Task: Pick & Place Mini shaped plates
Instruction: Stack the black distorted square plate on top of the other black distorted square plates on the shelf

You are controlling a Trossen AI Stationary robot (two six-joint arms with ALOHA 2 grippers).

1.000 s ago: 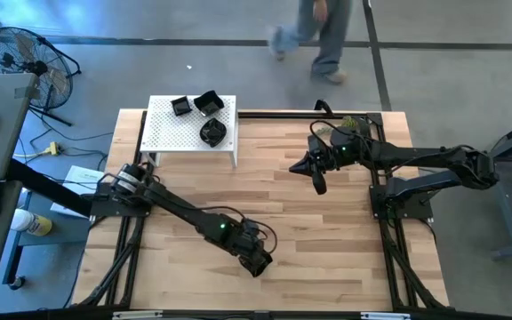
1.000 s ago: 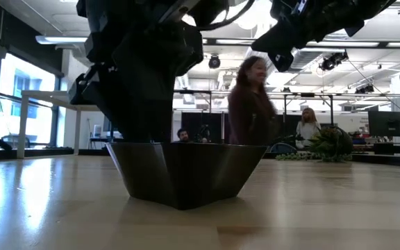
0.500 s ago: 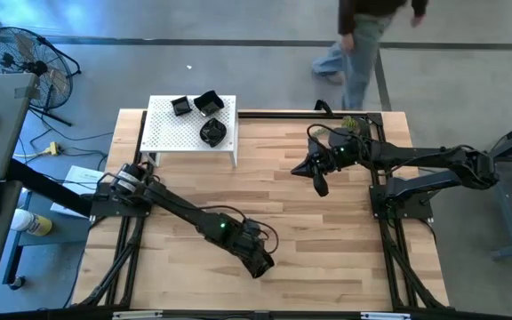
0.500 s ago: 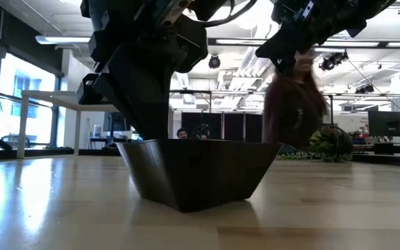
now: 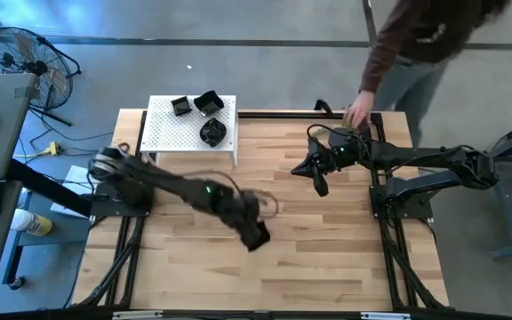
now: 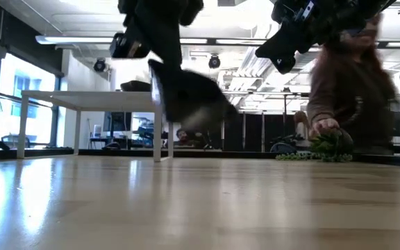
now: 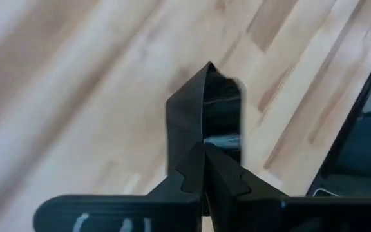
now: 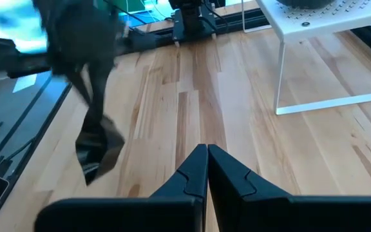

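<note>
An angular black mini plate [image 6: 189, 97] hangs in the air above the table's middle, with my left gripper [image 5: 254, 233] shut on it. Three more black plates [image 5: 208, 103] rest on top of the white perforated stand [image 5: 172, 133] at the far left. My right gripper [image 5: 319, 184] hovers shut and holding nothing, well above the table's far right part, and also shows in the low view [image 6: 281, 57]. My left gripper pinches one wall of the plate at its rim [image 7: 201, 138] between its two fingers. The fingers come slanting down from above. The plate hangs tilted below them, lifted clear of the wooden table.
A person leans over the far right corner, one hand [image 5: 356, 114] on the green plant sprig [image 6: 328, 147] there. A black frame rail [image 5: 283, 114] runs along the table's far edge. Bare wood [image 5: 327, 258] stretches across the near half.
My left gripper has risen and gone toward the far edge, taking the plate with it. The plate stood flat on the table and now hangs tilted, clear of it. A person has walked up to the far right corner and reached for the plant.
</note>
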